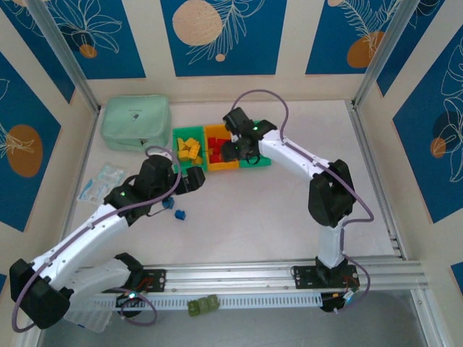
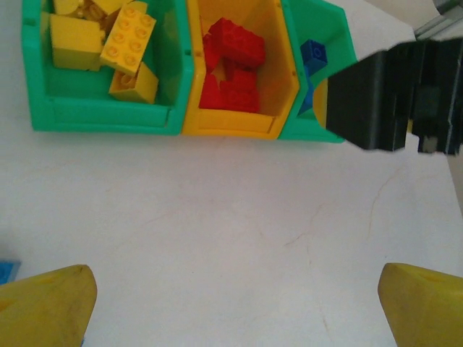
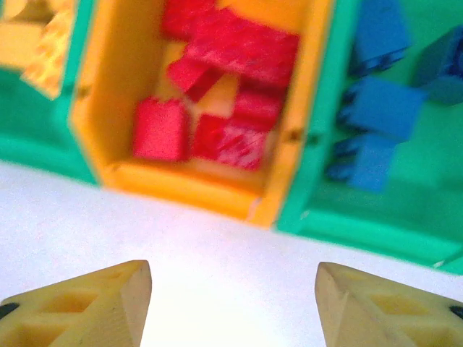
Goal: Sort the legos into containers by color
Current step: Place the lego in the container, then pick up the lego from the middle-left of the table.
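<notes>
Currently — right gripper (image 3: 233, 302), fingers parted and empty, before the bins (image 3: 210, 194); left gripper (image 2: 235, 307), spread wide, empty, near loose blue bricks (image 1: 180, 215) awaiting sorting.

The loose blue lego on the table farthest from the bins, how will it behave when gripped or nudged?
The blue brick looks like hard moulded plastic, so likely rigid and very light. Its boxy shape should keep it from rolling, though it may skid on the smooth white table if nudged.
</notes>
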### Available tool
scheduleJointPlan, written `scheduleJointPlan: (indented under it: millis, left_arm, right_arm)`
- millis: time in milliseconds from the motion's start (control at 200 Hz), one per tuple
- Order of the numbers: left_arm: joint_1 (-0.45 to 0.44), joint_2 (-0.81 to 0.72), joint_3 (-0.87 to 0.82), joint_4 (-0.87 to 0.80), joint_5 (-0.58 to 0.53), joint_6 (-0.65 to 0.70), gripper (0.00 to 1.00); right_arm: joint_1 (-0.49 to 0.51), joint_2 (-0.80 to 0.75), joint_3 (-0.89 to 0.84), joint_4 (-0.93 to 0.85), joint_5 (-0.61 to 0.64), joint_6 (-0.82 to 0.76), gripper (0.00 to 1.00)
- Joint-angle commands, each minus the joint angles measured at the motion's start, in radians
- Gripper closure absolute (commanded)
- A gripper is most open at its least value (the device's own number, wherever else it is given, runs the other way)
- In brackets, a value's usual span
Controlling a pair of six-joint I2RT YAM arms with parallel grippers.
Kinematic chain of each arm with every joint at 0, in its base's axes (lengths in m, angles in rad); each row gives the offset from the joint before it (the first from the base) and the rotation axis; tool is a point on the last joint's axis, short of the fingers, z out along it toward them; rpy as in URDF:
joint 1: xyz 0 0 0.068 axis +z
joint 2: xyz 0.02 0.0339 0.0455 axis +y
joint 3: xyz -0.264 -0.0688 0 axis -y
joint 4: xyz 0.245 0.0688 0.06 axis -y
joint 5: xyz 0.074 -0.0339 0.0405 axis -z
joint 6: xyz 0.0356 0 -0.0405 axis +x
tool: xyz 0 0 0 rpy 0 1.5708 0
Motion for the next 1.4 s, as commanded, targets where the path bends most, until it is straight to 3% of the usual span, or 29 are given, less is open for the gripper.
scheduleJointPlan:
  millis: [0, 225, 625, 1175, 1395]
  left_arm:
    - [0.015, -0.056, -0.027, -0.113, -0.029, 0.013, 0.01]
    - [0.020, -0.191, -0.044, -0.281, -0.088, -0.030, 0.01]
    - [0.025, -0.386, -0.040, -0.476, -0.160, -0.104, 0.01]
    - [0.025, -0.444, -0.035, -0.538, -0.201, -0.136, 0.01]
    - [0.025, -0.444, -0.039, -0.535, -0.208, -0.140, 0.01]
  right_arm:
    - [0.063, -0.035, -0.050, 0.014, -0.052, 0.045, 0.36]
    - [0.204, 0.019, -0.050, 0.072, -0.140, 0.076, 0.31]
    - [0.337, 0.190, 0.080, 0.174, -0.295, 0.006, 0.23]
    - [0.384, 0.501, 0.412, 0.063, -0.246, -0.094, 0.20]
    - [0.389, 0.585, 0.518, 0.000, -0.203, -0.118, 0.33]
